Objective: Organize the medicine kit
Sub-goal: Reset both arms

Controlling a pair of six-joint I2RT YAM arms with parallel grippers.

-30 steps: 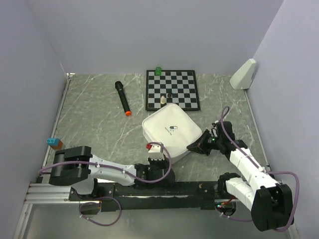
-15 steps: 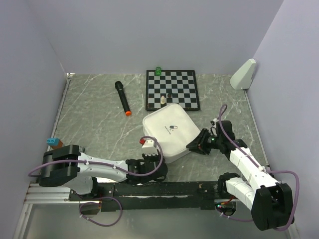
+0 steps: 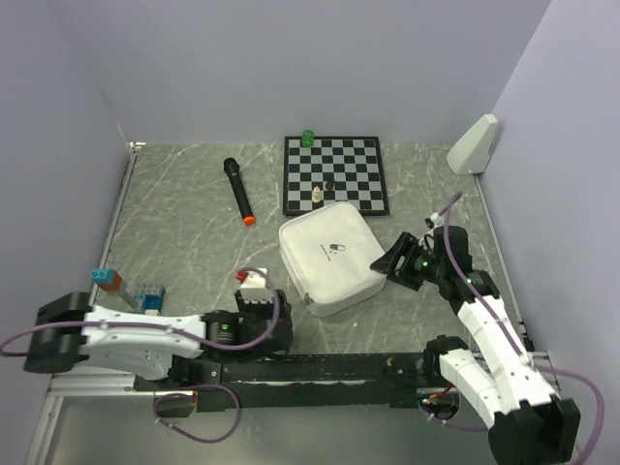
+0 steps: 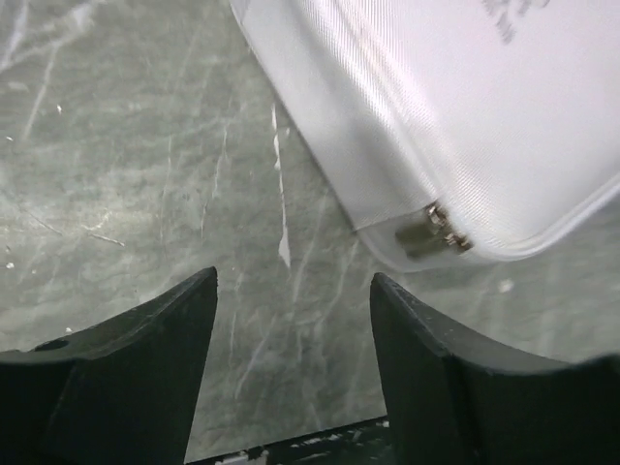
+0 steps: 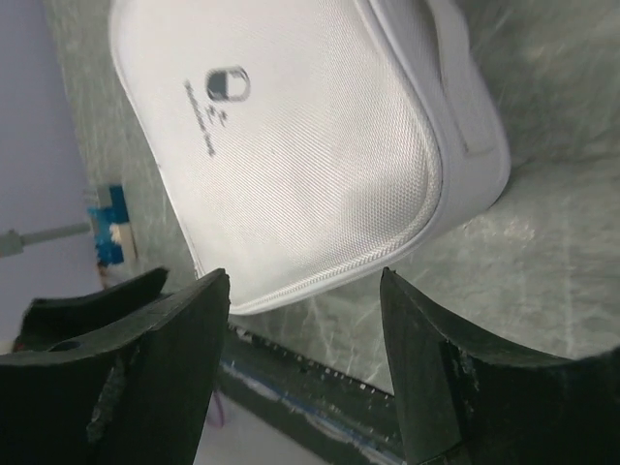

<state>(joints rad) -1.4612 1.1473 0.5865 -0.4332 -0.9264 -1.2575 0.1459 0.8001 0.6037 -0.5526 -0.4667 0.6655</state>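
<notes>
The medicine kit (image 3: 329, 257) lies shut in the middle of the table, a pale white case with a dark capsule logo (image 5: 230, 84) facing up. Its metal zip pulls (image 4: 436, 228) sit at the near corner. My left gripper (image 3: 271, 312) is low by the near edge, left of that corner, and stands open (image 4: 294, 281) over bare table, touching nothing. To the kit's right my right gripper (image 3: 395, 263) is open (image 5: 302, 276), with its fingers just off the case's edge (image 5: 300, 145) and nothing between them.
A chessboard (image 3: 334, 174) with a few pieces lies behind the kit. A black stick with an orange tip (image 3: 238, 192) is at the back left, a white wedge (image 3: 473, 143) at the back right. Small blue blocks (image 3: 105, 279) sit at the left edge. The black rail (image 3: 320, 368) runs along the front.
Both grippers have gone from shut to open. The left arm has drawn back and swung left from the kit's near corner. The right gripper has lifted slightly away to the right.
</notes>
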